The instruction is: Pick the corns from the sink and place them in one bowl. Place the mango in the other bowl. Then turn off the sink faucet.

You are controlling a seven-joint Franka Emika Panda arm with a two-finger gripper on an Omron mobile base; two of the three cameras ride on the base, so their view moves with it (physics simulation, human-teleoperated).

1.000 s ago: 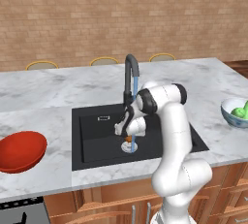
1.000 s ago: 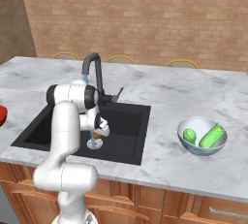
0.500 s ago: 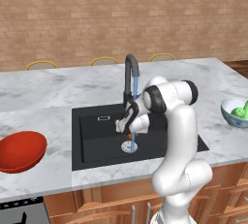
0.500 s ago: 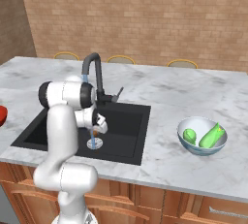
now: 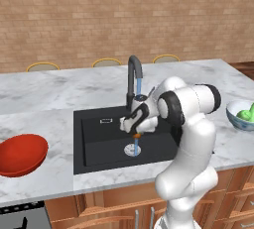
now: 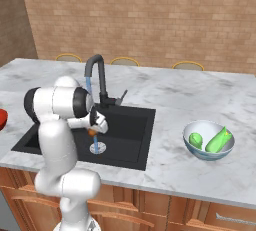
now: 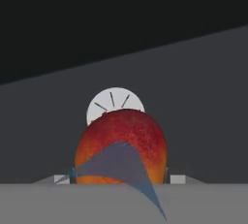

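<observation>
Lifted since a second ago, my claw (image 5: 137,135) grips the mango (image 5: 137,135) at mid-frame in the left base view, above the black sink (image 5: 99,143) set in marble counter (image 5: 44,99); brick wall (image 5: 74,15) fills the top. Right base view: corns (image 6: 220,140) lie in the pale bowl (image 6: 208,141), right. Hand view: mango low centre, drain (image 7: 115,104) above.
</observation>
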